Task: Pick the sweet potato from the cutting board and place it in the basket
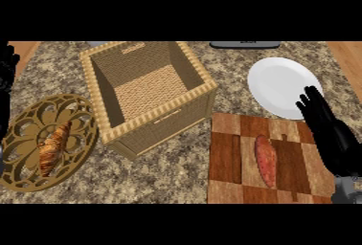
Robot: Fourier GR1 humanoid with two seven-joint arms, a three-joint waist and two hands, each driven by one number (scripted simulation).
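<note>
A long reddish sweet potato [265, 160] lies lengthwise on the checkered wooden cutting board [230, 186] at the lower right. My right hand [332, 134] hovers over the board's right side, fingers straight and spread, open, just right of the sweet potato and apart from it. The tall wicker basket [200, 91] stands in the middle of the counter, left of the board, with nothing inside. My left hand [7, 67] shows at the far left edge, mostly cut off.
A white plate [279, 83] sits behind the cutting board at the right. A carved wooden trivet [25, 124] with a croissant [53, 148] on it lies at the left. A dark object [244, 44] sits at the counter's back edge.
</note>
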